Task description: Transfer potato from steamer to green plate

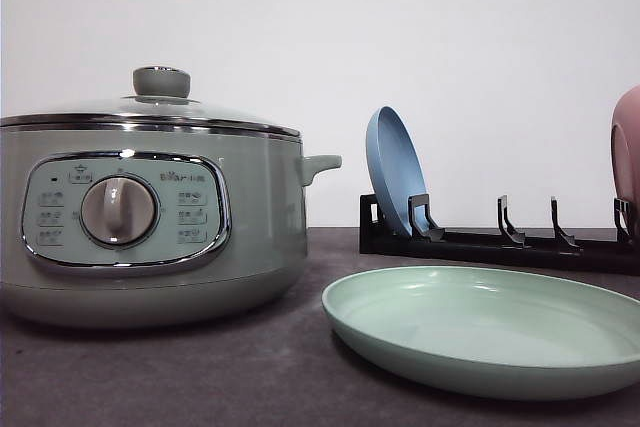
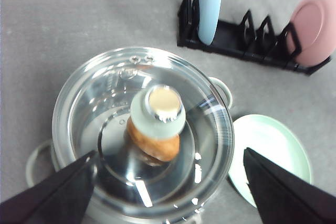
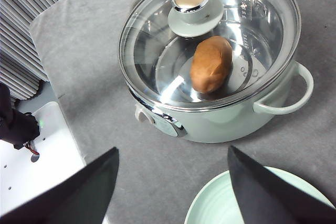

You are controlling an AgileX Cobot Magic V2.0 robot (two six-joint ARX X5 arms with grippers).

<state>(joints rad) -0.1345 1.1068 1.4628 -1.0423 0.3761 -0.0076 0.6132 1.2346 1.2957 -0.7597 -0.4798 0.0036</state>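
One lumpy potato [image 3: 211,64] under domed glass lid [image 3: 210,40]

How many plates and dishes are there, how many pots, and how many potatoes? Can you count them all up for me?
Plates and dishes: 3 (pale mint-green round plate on the table, blue plate and pink dish standing in the black rack)
Pots: 1 (pale sage-green electric steamer, glass lid on)
Potatoes: 1 (orange-brown potato inside the steamer)
Racks: 1
Total: 6
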